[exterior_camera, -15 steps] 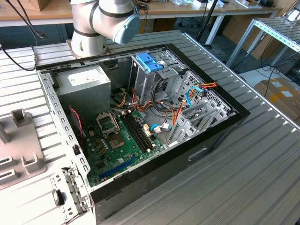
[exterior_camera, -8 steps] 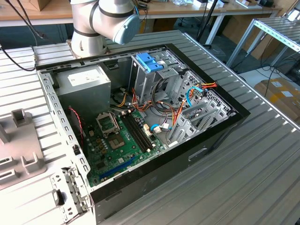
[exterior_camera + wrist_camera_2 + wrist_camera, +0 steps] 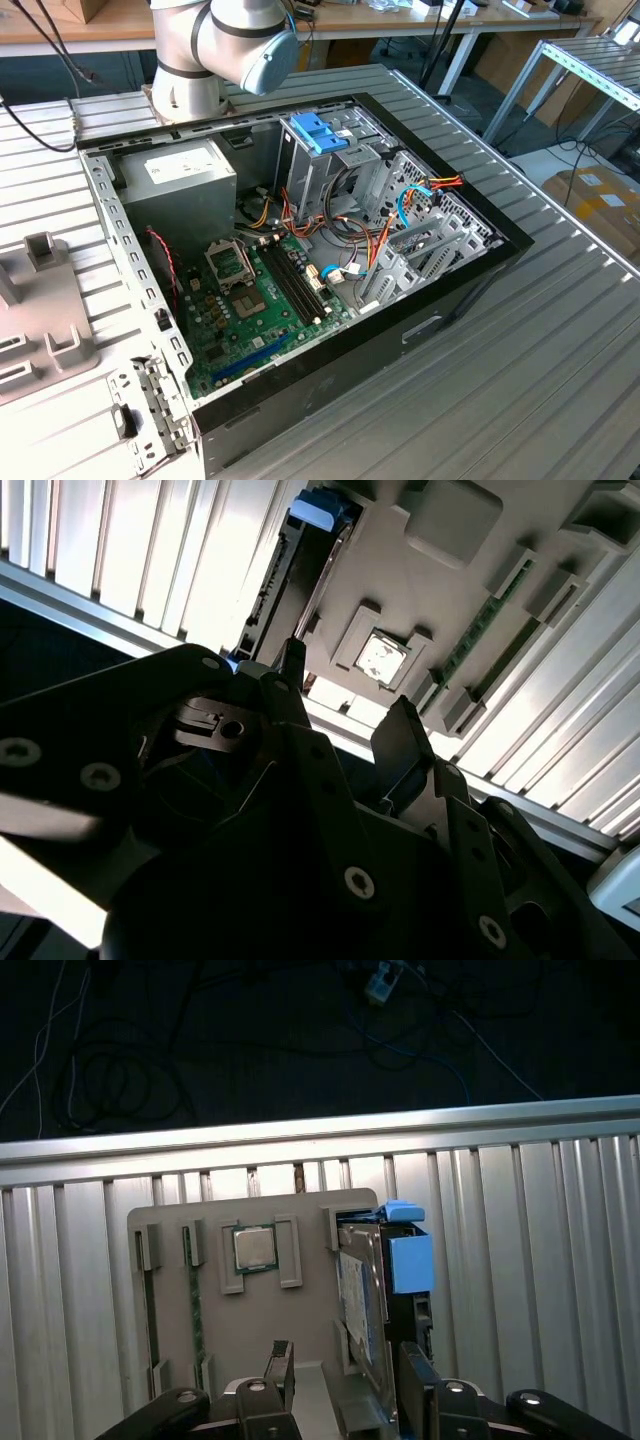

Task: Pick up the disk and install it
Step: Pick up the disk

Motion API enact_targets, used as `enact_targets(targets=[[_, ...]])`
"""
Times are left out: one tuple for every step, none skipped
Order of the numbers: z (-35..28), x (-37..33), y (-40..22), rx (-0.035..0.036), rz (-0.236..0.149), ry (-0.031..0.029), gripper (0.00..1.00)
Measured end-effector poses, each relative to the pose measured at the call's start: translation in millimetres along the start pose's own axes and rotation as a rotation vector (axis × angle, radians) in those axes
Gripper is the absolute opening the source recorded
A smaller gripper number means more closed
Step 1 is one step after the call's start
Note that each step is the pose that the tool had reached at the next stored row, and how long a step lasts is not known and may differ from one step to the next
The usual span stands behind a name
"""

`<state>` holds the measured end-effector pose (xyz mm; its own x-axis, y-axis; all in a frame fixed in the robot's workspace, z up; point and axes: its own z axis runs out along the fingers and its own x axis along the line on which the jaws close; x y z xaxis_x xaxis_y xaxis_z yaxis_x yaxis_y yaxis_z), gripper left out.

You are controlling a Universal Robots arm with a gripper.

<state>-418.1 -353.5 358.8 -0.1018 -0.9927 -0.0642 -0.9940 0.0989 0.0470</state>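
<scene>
The disk [image 3: 362, 1290] stands on its long edge in a slot of a grey holder tray [image 3: 170, 1310], its light grey metal body held in a black caddy with a blue end tab [image 3: 408, 1258]. In the second wrist view the disk [image 3: 300, 575] runs away from the fingers, blue tab [image 3: 322, 505] at its far end. My gripper [image 3: 348, 1372] hovers over the disk's near end, open, one black finger [image 3: 281, 1365] over the tray and the other finger [image 3: 416, 1368] by the disk's outer side. In the second wrist view the gripper [image 3: 350, 705] shows no contact with the disk.
The tray also holds a processor chip [image 3: 255, 1248] and a green memory stick [image 3: 196, 1295]. In the exterior view an open computer case [image 3: 440, 320] lies on the ribbed metal table, with a drive cage topped by a blue bracket [image 3: 318, 130]; the arm's base [image 3: 190, 70] stands behind it.
</scene>
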Motion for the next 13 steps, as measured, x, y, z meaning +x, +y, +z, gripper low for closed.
enact_targets(targets=[[0.2,0.0,0.0,0.0001,0.000,0.0000,0.54],[0.4,0.0,0.0,0.0001,0.000,0.0000,0.54],[0.5,0.0,0.0,0.0001,0.000,0.0000,0.54],[0.7,0.0,0.0,0.0001,0.000,0.0000,0.54],[0.9,0.1,-0.1,0.0000,0.000,0.0001,0.54],[1.1,0.1,-0.1,0.0000,0.000,0.0001,0.54],[1.2,0.1,0.0,0.0000,0.000,0.0000,0.54],[1.5,0.1,-0.1,0.0001,0.000,0.0000,0.54],[1.8,0.0,-0.1,0.0002,0.000,-0.0001,0.54],[2.1,-0.3,0.0,0.0003,0.000,-0.0001,0.54],[2.3,-0.5,0.0,0.0003,0.000,-0.0001,0.54],[2.5,-0.9,0.1,0.0001,0.000,0.0000,0.54],[2.8,-1.5,0.2,0.0001,0.000,0.0000,0.54]])
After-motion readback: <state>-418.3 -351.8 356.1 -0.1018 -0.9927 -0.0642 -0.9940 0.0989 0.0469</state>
